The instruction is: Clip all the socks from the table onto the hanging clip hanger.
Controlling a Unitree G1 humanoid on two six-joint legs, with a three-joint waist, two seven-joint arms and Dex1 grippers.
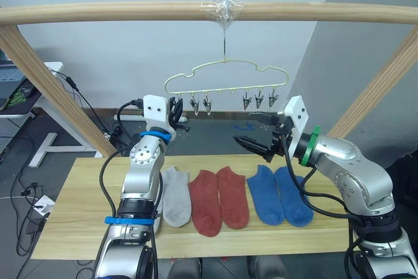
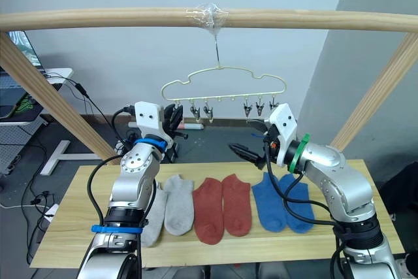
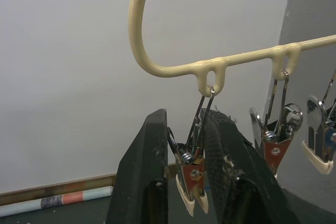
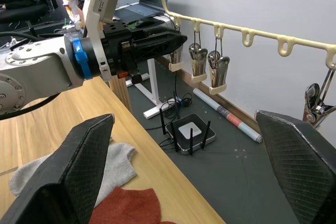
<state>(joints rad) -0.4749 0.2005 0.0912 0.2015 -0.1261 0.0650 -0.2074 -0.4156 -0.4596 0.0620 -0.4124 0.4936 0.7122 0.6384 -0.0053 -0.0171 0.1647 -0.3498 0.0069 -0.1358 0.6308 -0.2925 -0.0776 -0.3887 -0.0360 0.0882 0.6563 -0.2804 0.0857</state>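
Socks [image 1: 238, 197] lie in a row on the table [image 1: 78, 227]; left gripper [image 3: 191, 182] pinches the clip hanger's [image 1: 225, 76] nine-o'clock end clip [image 3: 193, 174]; right gripper [image 1: 258, 136] spread wide, at three o'clock of it.

The socks [image 2: 222, 204] lie in a row on the table [image 2: 72, 227], below the hanger [image 2: 223, 86]; my left gripper [image 3: 184, 182] flanks its end clip [image 3: 193, 174].
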